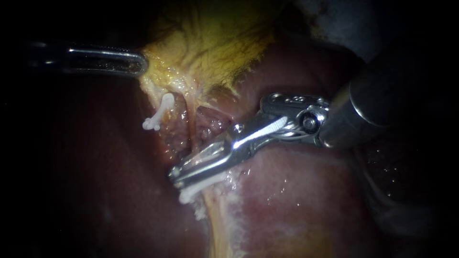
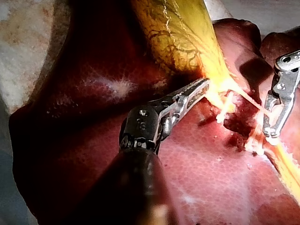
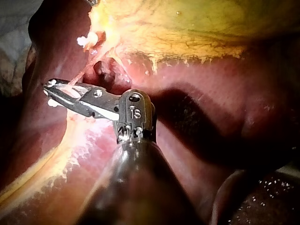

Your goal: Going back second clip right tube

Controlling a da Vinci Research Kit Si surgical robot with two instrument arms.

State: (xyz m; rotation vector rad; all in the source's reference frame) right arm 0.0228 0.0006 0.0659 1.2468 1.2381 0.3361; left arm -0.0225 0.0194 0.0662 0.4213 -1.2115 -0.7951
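Lower centre, the right instrument [image 1: 184, 173] holds its slim metal jaws slightly parted astride the pale right tube [image 1: 192, 136], just above a white plastic clip [image 1: 189, 193], while the left instrument [image 1: 138, 62], upper left, clenches the yellow gallbladder [image 1: 205, 43]; a skewed withdrawal could snag that clip.

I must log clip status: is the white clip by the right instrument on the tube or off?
On, it seems: the clip crosses the tube under the right instrument; whether released, cannot tell.
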